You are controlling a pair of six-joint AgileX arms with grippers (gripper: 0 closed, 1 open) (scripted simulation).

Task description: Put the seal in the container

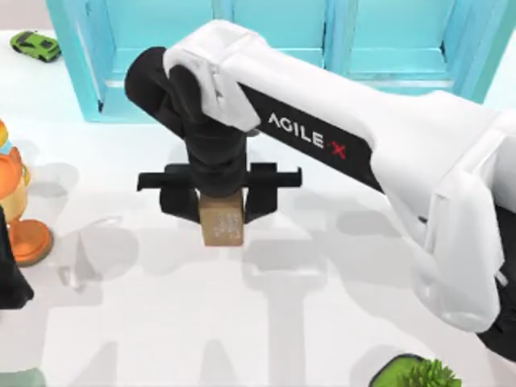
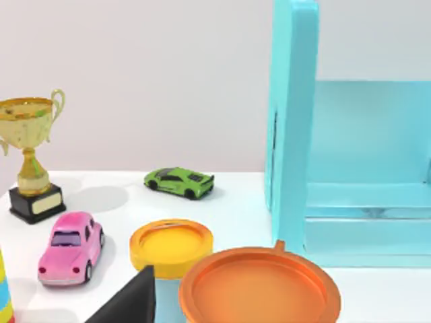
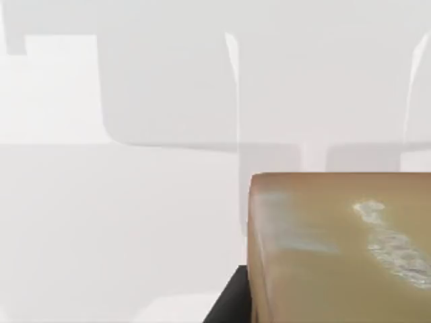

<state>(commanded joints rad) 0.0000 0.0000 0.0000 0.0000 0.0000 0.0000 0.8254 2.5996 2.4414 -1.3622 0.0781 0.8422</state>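
The seal (image 1: 222, 226) is a tan-brown block, and my right gripper (image 1: 220, 208) is shut on it, a black finger pressed against each side. The block hangs above the white table near the middle, with its shadow below. In the right wrist view the seal (image 3: 337, 249) looms close, a whitish mark on its face. The container (image 1: 266, 48) is a light blue open box at the back of the table, beyond the gripper, and its wall also shows in the left wrist view (image 2: 363, 168). My left arm (image 1: 10, 274) stays parked at the left edge.
A green toy car (image 1: 35, 45) sits at the back left. An orange figure (image 1: 24, 234) stands at the left edge and a green plant (image 1: 423, 372) at the front right. Near the left arm are a gold trophy (image 2: 30, 168), a pink car (image 2: 69, 245) and a yellow-lidded pot (image 2: 170, 245).
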